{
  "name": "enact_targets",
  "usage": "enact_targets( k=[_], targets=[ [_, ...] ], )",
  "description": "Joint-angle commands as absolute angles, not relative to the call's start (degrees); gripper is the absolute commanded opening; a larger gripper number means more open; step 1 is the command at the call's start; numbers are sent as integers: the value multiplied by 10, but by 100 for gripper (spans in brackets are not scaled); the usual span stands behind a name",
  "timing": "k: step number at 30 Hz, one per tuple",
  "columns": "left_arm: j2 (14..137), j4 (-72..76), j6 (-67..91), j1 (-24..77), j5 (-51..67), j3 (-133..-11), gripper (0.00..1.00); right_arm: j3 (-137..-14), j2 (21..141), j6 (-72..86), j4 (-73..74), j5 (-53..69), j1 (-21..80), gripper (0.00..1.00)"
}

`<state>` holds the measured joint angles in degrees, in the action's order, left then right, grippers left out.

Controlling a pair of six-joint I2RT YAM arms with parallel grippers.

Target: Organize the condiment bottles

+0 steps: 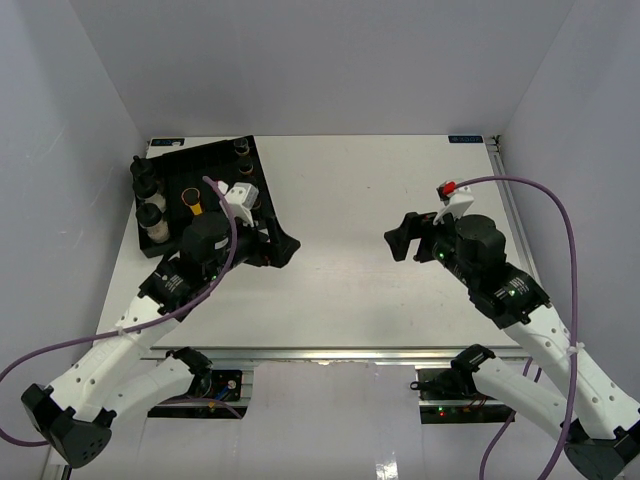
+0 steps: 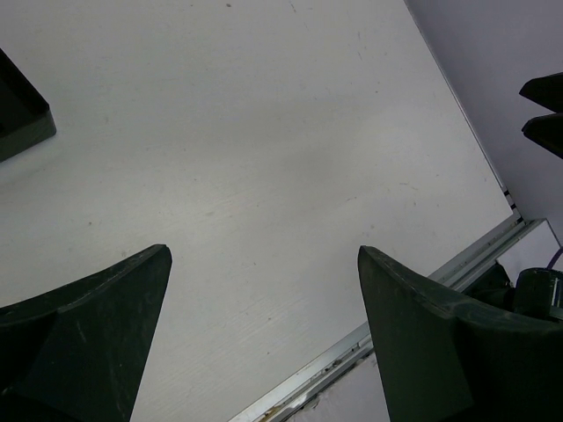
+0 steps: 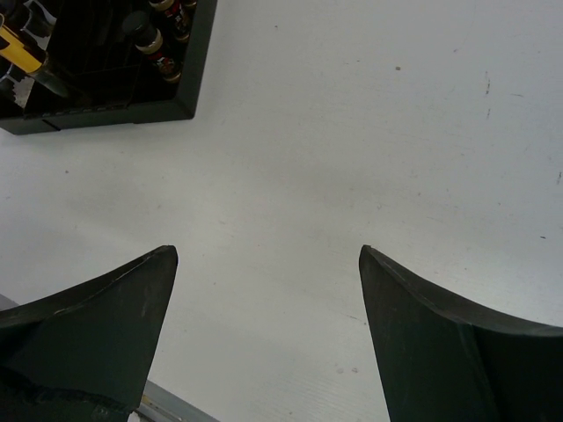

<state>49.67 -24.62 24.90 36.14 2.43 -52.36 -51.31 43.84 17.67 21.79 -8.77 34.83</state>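
Spreads the left gripper (image 2: 264, 255) wide over bare tabletop (image 1: 340, 290), fingers apart and gripping nothing, just beside the near right corner of the black ribbed tray (image 1: 215, 152). Spreads the right gripper (image 1: 402, 238) wide as well, empty, right of the tabletop's centre, aimed toward the tray and well apart from it. Finds the condiment bottles in the tray at the tabletop's far left corner: black-capped jars (image 1: 153, 228) lined along its left side, dark jars (image 1: 242, 148) at its far right corner, the slim yellow-banded bottle (image 1: 195, 207) near its middle. Cannot tell whether that bottle stands or lies.
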Motion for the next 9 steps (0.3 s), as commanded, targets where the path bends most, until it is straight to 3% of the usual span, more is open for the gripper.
enact_targets(
  k=[1, 9],
  targets=[
    [475, -262, 251, 363, 9, -523, 98, -537, 431, 185, 219, -100, 345, 90],
    [469, -272, 248, 363, 8, -528, 98, -531, 429, 185, 218, -100, 346, 90]
  ],
)
